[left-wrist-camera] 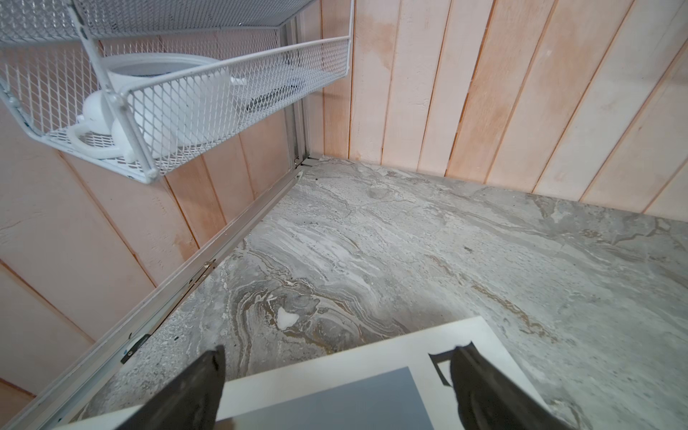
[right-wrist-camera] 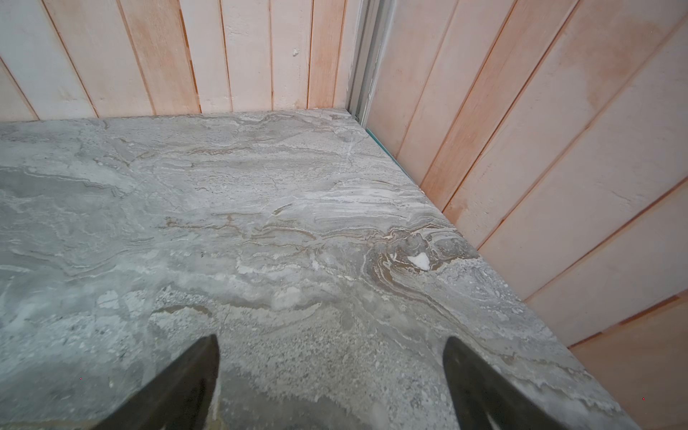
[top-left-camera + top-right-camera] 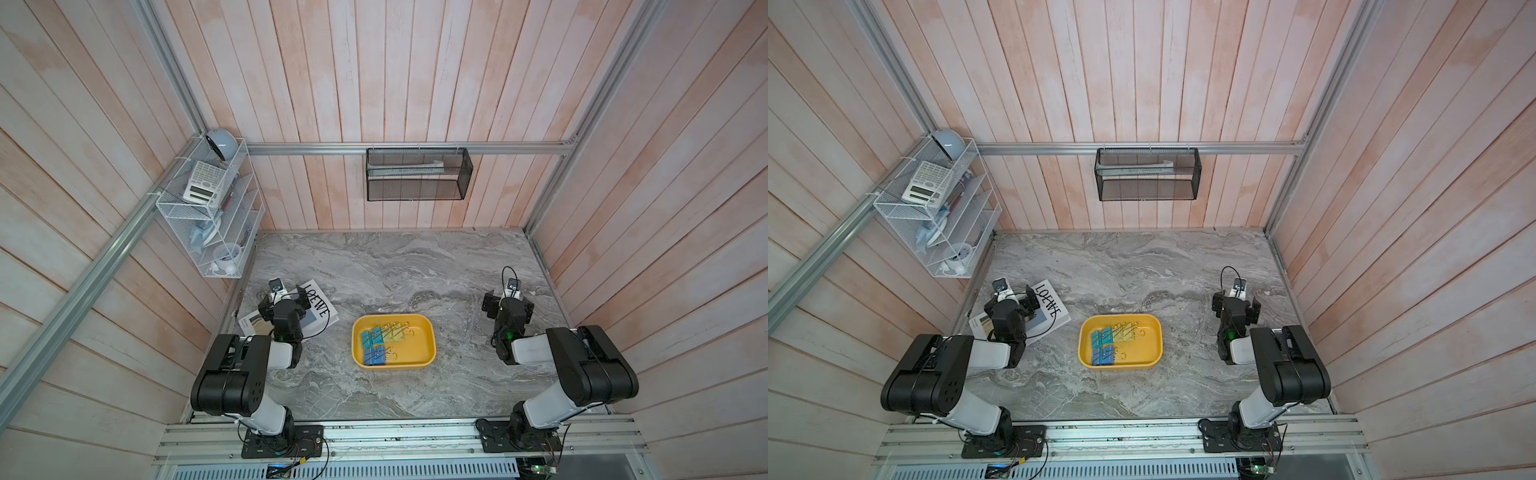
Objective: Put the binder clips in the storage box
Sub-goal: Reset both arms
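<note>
Sitting in the storage box (image 3: 417,347), seemingly six binder clips (image 3: 377,336); left fingers (image 1: 201,387), right fingers (image 2: 193,379) apart.

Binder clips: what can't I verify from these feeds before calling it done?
- binder clips: small and bunched in both top views; exact count unsure.
- storage box: absent from both wrist views, which face the walls.
- magazine: partly hidden by the left arm in both top views; cut off by the frame edge in the left wrist view.
</note>
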`<state>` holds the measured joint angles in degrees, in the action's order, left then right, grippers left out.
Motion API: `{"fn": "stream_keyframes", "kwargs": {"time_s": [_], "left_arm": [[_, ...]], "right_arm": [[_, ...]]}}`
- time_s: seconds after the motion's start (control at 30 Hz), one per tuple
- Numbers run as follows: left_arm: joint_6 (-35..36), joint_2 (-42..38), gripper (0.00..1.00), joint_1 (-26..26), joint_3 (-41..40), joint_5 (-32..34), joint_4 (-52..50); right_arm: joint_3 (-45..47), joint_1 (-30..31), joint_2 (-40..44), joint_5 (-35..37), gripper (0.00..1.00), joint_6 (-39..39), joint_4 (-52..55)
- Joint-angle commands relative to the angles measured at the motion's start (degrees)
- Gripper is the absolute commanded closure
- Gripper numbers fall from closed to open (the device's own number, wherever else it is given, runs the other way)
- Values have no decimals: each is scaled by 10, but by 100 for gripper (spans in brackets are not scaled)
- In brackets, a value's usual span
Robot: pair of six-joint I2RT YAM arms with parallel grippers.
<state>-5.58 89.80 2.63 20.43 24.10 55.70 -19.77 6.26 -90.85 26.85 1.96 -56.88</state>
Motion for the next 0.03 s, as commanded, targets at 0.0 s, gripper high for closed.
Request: {"fn": "stream_keyframes", "kwargs": {"time_s": [0.0], "left_arm": [[-3, -2, 0, -3, 2, 3, -5]], "right_arm": [[-8, -2, 7, -5, 2, 9, 5]]}}
